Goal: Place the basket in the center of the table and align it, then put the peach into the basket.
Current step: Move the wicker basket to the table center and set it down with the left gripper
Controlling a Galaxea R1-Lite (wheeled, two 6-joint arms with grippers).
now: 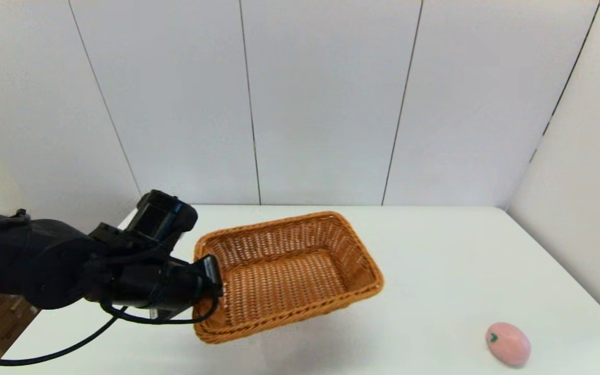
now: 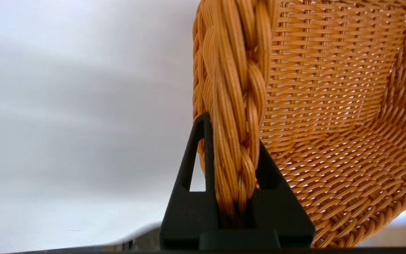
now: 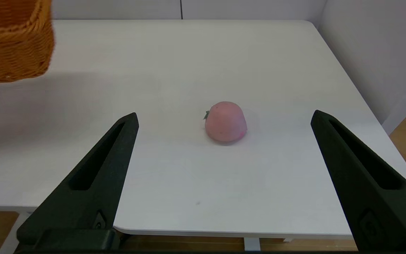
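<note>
Left pincer [image 2: 236, 169]: closed tight on the braided rim of the wicker basket [image 1: 289, 271]; in the left wrist view one finger [image 2: 196, 165] is outside the wall and the other inside.
Basket: middle-left of the head frame, tilted, and I judge it is lifted off the table [image 1: 435, 250], because a soft shadow lies under it.
Peach [image 1: 508, 344]: lower right of the head frame, lying on the table, well apart from the basket.
Right pincer [image 3: 224, 151]: wide open and holding nothing; in the right wrist view it is low at the near table edge, with the peach between its fingers but farther away. It is not in the head frame.
Step in hand: I think I am carrying the basket to the table center.
How I do it well: I keep the grip firm, lower the basket flat, and turn it until its long sides are parallel to the table edge before I release.
Risk: the grip at one end may let the basket swing.
</note>
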